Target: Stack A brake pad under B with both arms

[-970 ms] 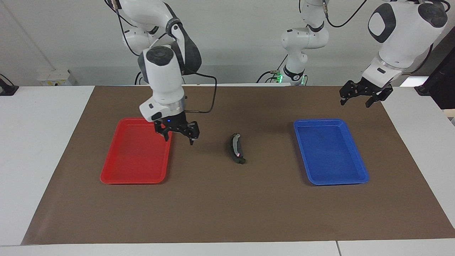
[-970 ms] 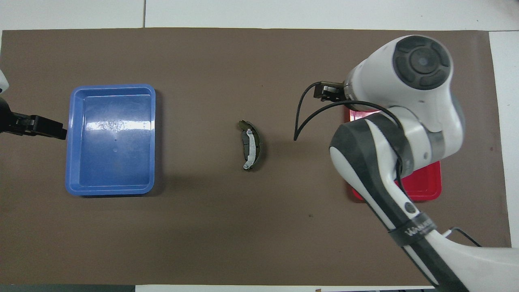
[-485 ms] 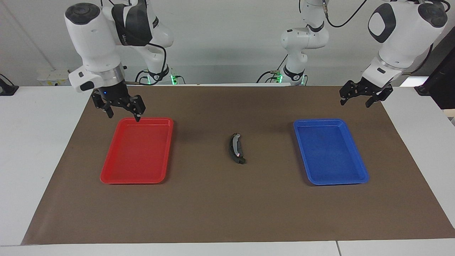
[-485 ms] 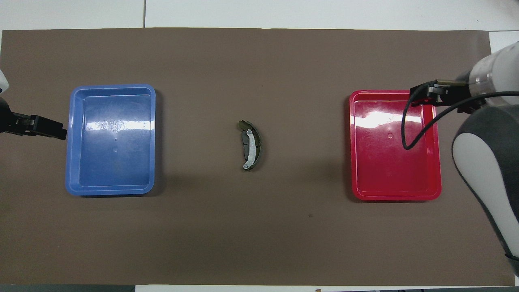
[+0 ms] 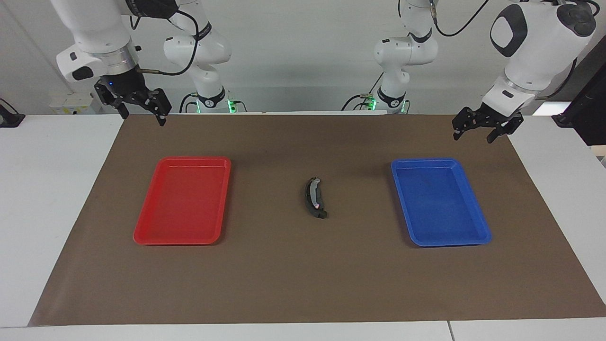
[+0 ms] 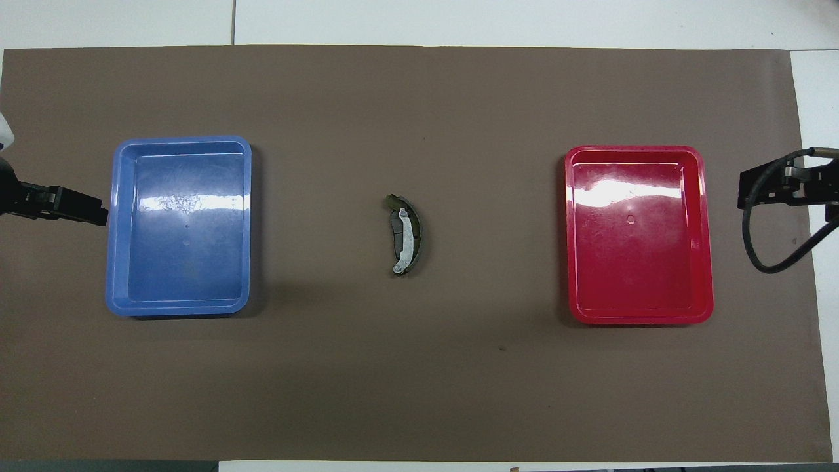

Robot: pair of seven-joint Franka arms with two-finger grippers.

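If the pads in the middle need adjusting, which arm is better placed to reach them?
Left, marginally: the left gripper hangs lower than the right gripper; both open, empty, similarly far from the pads.

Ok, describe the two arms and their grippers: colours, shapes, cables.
Both arms are white, rounded, jointed segments with dark grey joint caps. Each ends in a silver wrist ring and a black fingered gripper: right gripper, left gripper. Black cables loop along both arms, and green lights glow at the bases.

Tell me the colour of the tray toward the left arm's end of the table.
Blue tray; the overhead view shows it best.
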